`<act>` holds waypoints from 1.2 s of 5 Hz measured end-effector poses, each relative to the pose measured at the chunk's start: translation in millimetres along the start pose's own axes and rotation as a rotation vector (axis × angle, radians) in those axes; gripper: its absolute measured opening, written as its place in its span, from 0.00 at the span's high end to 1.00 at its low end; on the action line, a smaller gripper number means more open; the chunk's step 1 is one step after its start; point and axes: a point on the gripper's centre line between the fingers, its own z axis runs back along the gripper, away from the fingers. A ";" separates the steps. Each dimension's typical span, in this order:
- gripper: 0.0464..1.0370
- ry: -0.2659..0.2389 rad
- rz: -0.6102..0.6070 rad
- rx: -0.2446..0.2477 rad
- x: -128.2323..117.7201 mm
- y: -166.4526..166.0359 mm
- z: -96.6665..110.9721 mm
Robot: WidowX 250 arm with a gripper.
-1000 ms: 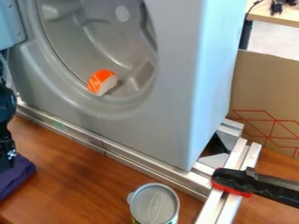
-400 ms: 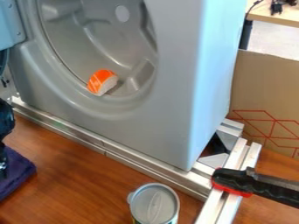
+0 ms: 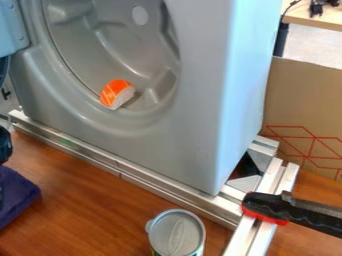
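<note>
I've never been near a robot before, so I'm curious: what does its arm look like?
The part of the arm at the picture's left edge is black, with a rounded outer side and a faint bluish sheen. I can make out no markings on it, and I cannot tell its full shape or whether it carries cables.

This looks like a lab or workshop: a grey toy-like washing machine (image 3: 194, 125) stands against metal framing rails (image 3: 127, 169) on a wooden table (image 3: 87, 200), with a black-and-red clamp (image 3: 274, 207) on the rails.
</note>
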 end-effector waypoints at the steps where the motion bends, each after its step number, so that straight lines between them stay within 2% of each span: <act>1: 0.04 0.007 0.007 0.013 2.6 6.6 -4.0; 2: 0.04 0.026 0.021 0.013 2.8 7.1 -13.4; 3: 0.04 0.023 0.052 0.032 5.6 11.1 -22.4; 5: 0.04 -0.005 0.063 0.020 13.3 10.5 -27.3; 6: 0.04 -0.120 -0.022 -0.013 47.4 -3.1 -19.1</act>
